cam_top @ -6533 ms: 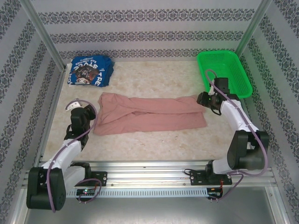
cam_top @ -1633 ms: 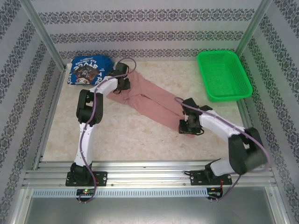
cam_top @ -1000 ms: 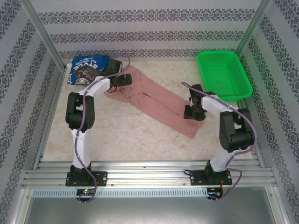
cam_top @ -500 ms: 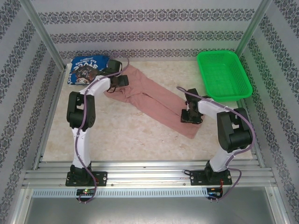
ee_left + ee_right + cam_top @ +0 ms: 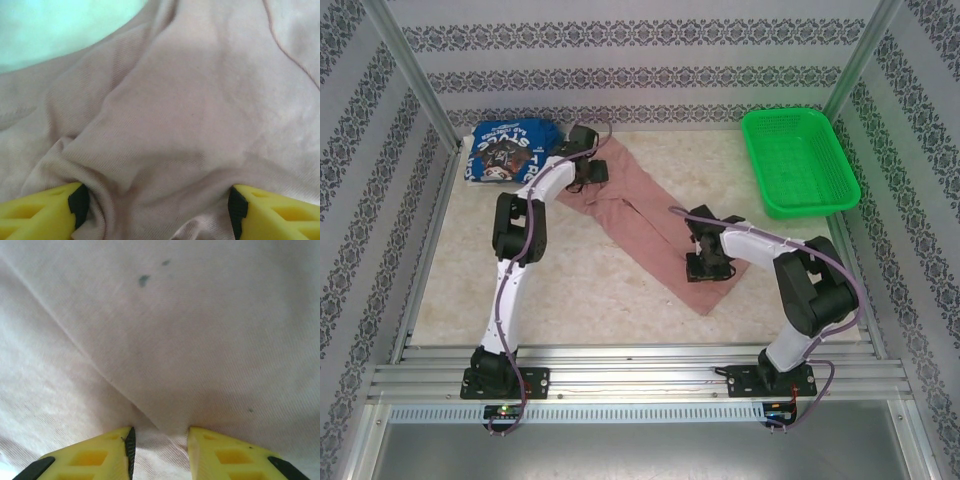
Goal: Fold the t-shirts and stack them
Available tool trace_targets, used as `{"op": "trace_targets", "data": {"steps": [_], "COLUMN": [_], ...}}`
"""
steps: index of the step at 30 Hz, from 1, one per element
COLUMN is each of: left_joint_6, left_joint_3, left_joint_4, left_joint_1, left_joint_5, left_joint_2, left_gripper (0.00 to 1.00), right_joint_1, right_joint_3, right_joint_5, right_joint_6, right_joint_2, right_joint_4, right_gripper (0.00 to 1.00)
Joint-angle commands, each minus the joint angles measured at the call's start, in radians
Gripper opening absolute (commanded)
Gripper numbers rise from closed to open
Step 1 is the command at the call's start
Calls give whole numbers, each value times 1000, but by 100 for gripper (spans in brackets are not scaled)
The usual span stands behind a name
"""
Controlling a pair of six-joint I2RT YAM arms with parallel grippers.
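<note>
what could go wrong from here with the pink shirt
The left gripper stands wide open over bunched cloth of the pink t-shirt: closing may catch several layers or slip off. It works close beside the folded blue t-shirt and might drag it. The right gripper pinches a narrow fold, which could pull free.

Green basket (image 5: 800, 160) — far right corner

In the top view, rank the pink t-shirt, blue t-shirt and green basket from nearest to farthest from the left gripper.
1. pink t-shirt, directly under the left gripper.
2. blue t-shirt, far-left corner.
3. green basket, far right.
</note>
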Motion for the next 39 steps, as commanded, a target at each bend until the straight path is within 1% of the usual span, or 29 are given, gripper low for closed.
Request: {"op": "trace_targets", "data": {"steps": [1, 4, 7, 9, 12, 15, 18, 19, 21, 23, 25, 26, 27, 28, 30, 33, 35, 36, 38, 39], "left_joint_6": [26, 34, 26, 15, -12, -31, -94, -103, -97, -80, -37, -13, 4, 22, 59, 61, 46, 41, 33, 29], "left_joint_3": [193, 304, 384, 388, 395, 401, 388, 384, 367, 332, 284, 259, 227, 190, 62, -164, -209, -222, -251, -252], "left_joint_4": [-195, -199, -156, -100, -41, -1, 42, 50, 51, 34, -17, -66, -116, -148, -158, -47, -44, -44, -16, -4], "left_joint_1": [-14, -24, -30, -35, -37, -34, -11, -5, 9, 22, 26, 26, 27, 26, 26, 30, 37, 38, 38, 39], "left_joint_5": [47, 56, 115, 156, 206, 236, 298, 303, 289, 264, 209, 158, 103, 62, 0, -23, -27, -25, -25, -26], "left_joint_2": [149, 215, 255, 263, 257, 223, 138, 107, 29, -42, -112, -143, -169, -193, -248, -333, -328, -319, -307, -293], "left_gripper": [74, 75, 78, 83, 85, 91, 99, 100, 100, 100, 100, 100, 98, 93, 75, 46, 31, 27, 21, 21], "right_joint_1": [87, 185, 261, 282, 295, 294, 275, 265, 232, 190, 135, 107, 80, 58, 16, -26, -37, -45, -56, -60], "right_joint_3": [-41, -29, 16, 41, 75, 102, 147, 172, 239, 288, 348, 379, 403, 418, 442, 462, 460, 453, 427, 413], "right_joint_5": [-53, -89, -138, -155, -194, -240, -252, -251, -243, -237, -209, -203, -204, -203, -217, -242, -239, -240, -247, -249], "right_joint_6": [88, 145, 173, 188, 201, 209, 197, 183, 146, 115, 74, 52, 37, 27, 13, -9, -20, -23, -23, -26], "right_joint_2": [-7, 24, 84, 109, 117, 69, -19, -39, -80, -111, -115, -112, -107, -104, -98, -87, -91, -97, -115, -123], "right_joint_4": [-26, 15, 41, 62, 88, 102, 76, 51, -8, -23, -52, -61, -61, -59, -45, -45, -53, -50, -37, -33], "right_gripper": [36, 36, 36, 36, 36, 38, 42, 43, 44, 47, 47, 47, 47, 47, 47, 47, 47, 47, 47, 47]}}
